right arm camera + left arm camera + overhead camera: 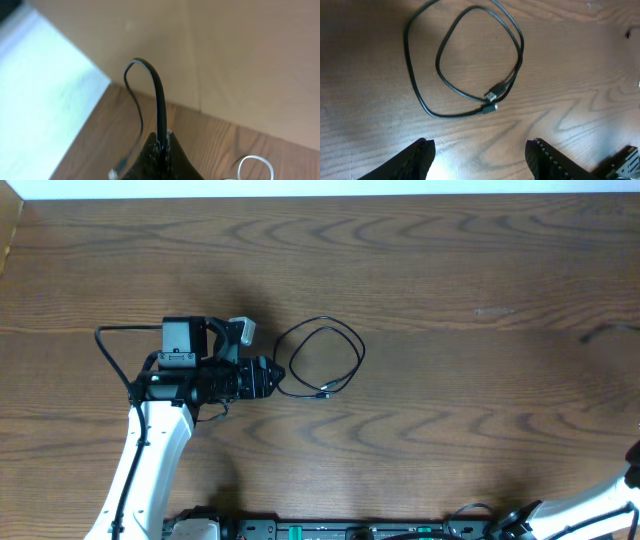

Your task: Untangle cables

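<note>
We record a brown wood-grain tabletop [470, 260] with a beige wall [240, 60] behind it. The left tool [480, 150] stands partly open and holds nothing, just short of the black cable [492, 94], which lies looped with 2 plug ends together. The right tool [161, 145] is clamped on a black cord [160, 105] arching above it. The white cable [252, 157] lies nearby.

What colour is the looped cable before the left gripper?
The cable is black; left wrist view shows it best.
</note>
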